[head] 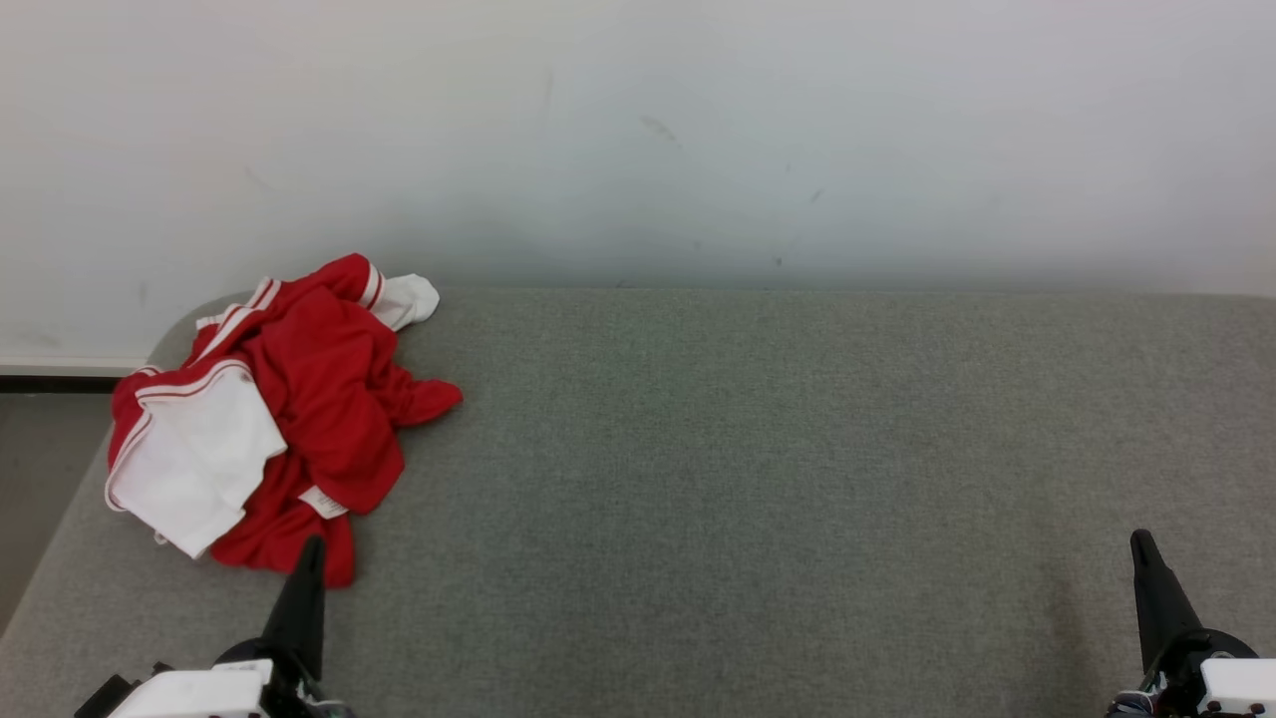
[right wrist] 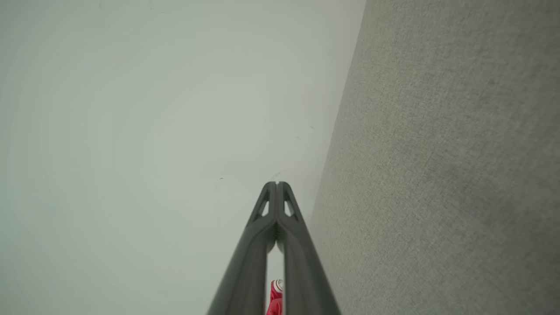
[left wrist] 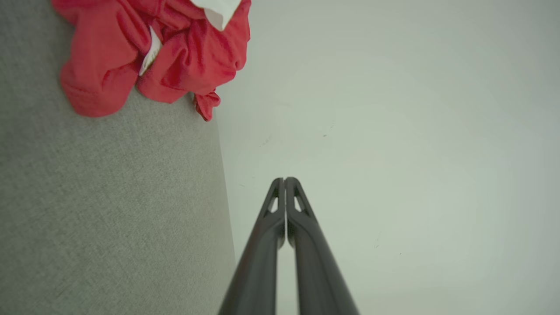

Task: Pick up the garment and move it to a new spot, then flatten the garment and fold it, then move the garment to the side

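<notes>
The crumpled red-and-white garment (head: 289, 419) lies at the table's (head: 797, 449) far-left corner, just ahead of the closed left fingers (head: 309, 570) (perhaps touching its hem). The right fingers (head: 1148, 568), also closed, sit well apart across open grey table.

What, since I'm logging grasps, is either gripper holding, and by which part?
Nothing is held. The left gripper and the right gripper are shut on nothing, and the garment lies crumpled on the grey surface, clear of both.
</notes>
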Motion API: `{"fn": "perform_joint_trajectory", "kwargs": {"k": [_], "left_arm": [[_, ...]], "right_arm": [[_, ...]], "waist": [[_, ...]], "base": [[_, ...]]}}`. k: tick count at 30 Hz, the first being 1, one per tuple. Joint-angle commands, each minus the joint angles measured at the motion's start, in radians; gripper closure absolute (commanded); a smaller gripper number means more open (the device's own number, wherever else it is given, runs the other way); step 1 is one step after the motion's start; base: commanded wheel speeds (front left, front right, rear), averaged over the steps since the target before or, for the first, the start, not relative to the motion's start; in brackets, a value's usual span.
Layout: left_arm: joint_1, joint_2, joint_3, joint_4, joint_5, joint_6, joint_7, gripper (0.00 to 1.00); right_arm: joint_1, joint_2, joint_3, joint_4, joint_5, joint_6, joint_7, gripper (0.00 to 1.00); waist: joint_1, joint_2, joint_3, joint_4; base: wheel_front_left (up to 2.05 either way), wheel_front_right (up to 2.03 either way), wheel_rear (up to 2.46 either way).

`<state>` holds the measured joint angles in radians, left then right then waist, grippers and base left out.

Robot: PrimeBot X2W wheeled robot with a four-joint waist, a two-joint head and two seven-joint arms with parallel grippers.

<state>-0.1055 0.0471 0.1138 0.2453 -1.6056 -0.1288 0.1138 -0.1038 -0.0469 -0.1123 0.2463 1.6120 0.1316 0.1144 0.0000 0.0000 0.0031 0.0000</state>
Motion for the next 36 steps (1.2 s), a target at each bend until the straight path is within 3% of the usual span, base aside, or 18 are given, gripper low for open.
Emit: {"fn": "perform_joint_trajectory", "kwargs": {"k": [1, 2, 3, 9, 15, 36], "left_arm": [[-0.009, 0.007, 0.002, 0.000, -0.014, -0.006, 0.003, 1.00], [-0.009, 0.007, 0.002, 0.000, -0.014, -0.006, 0.003, 1.00], [0.000, 0.000, 0.000, 0.001, 0.000, 0.000, 0.000, 0.00], [0.021, -0.007, -0.014, 0.022, 0.009, 0.003, -0.017, 0.00], [0.021, -0.003, -0.033, 0.022, 0.060, 0.002, -0.048, 0.00], [0.030, -0.002, -0.055, -0.028, 0.496, 0.002, -0.139, 0.00]], "right_arm": [[-0.012, -0.007, -0.003, -0.004, 0.002, -0.002, 0.002, 1.00], [-0.012, -0.007, -0.003, -0.004, 0.002, -0.002, 0.002, 1.00], [0.000, 0.000, 0.000, 0.001, 0.000, 0.000, 0.000, 0.00], [0.022, 0.010, 0.015, 0.017, -0.012, 0.000, -0.018, 0.00], [0.027, 0.009, 0.031, 0.000, -0.100, 0.000, -0.049, 0.00], [0.041, -0.010, 0.107, -0.083, -0.580, 0.000, -0.139, 0.00]], "waist": [[0.0000, 0.0000, 0.000, 0.000], [0.0000, 0.0000, 0.000, 0.000], [0.0000, 0.0000, 0.000, 0.000], [0.0000, 0.0000, 0.000, 0.000], [0.0000, 0.0000, 0.000, 0.002], [0.0000, 0.0000, 0.000, 0.010]], "base": [[0.00, 0.00, 0.00], [0.00, 0.00, 0.00], [0.00, 0.00, 0.00], [0.00, 0.00, 0.00], [0.00, 0.00, 0.00], [0.00, 0.00, 0.00]]}}
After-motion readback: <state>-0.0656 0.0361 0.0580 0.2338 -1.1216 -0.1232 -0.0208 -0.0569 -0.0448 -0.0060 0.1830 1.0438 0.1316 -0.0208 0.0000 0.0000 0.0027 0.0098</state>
